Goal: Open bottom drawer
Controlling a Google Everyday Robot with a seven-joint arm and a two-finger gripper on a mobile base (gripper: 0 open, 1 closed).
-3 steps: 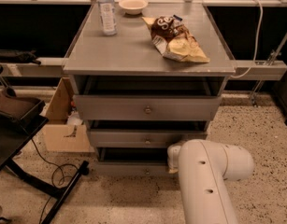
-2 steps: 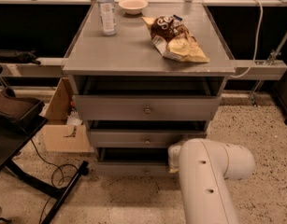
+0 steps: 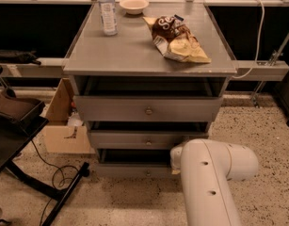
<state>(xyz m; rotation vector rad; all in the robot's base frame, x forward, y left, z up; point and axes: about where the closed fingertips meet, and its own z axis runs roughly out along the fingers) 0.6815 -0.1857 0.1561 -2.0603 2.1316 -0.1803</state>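
Note:
The grey cabinet (image 3: pixel 148 60) has three stacked drawers. The bottom drawer (image 3: pixel 130 170) is the lowest, with a flat low front and a small round knob (image 3: pixel 148 173); a dark gap shows above its front. Above it are the middle drawer (image 3: pixel 134 139) and the taller top drawer (image 3: pixel 134 109). My white arm (image 3: pixel 214 173) reaches in from the lower right. My gripper (image 3: pixel 175 160) is at the right end of the bottom drawer's front and is mostly hidden behind the arm.
On the cabinet top stand a water bottle (image 3: pixel 107 11), a white bowl (image 3: pixel 133 4) and a chip bag (image 3: pixel 177 39). A cardboard box (image 3: pixel 64 126) sits left of the cabinet. A black stand with a cable (image 3: pixel 50 182) is at the lower left.

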